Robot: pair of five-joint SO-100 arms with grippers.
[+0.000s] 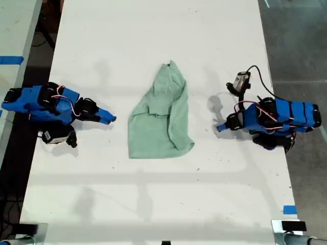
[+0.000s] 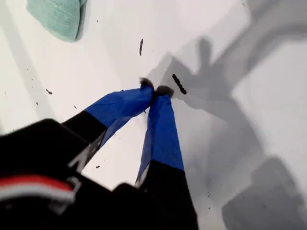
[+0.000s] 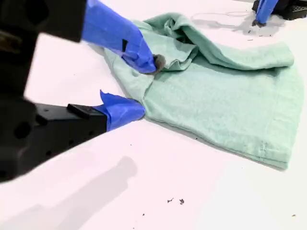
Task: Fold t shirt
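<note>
The t shirt [image 1: 161,120], pale mint green, lies crumpled in a loose fold at the middle of the white table, narrow end far, wide hem near. My first gripper [image 1: 218,127] rests at the exterior view's right, a short way off the shirt. Its jaws are shut with nothing in them [image 2: 154,90], and a shirt corner [image 2: 57,17] shows ahead. My second gripper [image 1: 111,119] sits at the exterior view's left and is open [image 3: 146,86]. Its tips are close to the shirt's edge [image 3: 216,100], gripping nothing. The first gripper [image 3: 263,14] shows beyond the shirt.
The white table [image 1: 153,204] stretches around the shirt. Dark floor lies past its edge at the exterior view's right, and a gap and a second surface [image 1: 15,30] at its left. A blue tape mark [image 1: 289,209] sits near the front right corner. A cable [image 1: 258,76] loops by the right arm.
</note>
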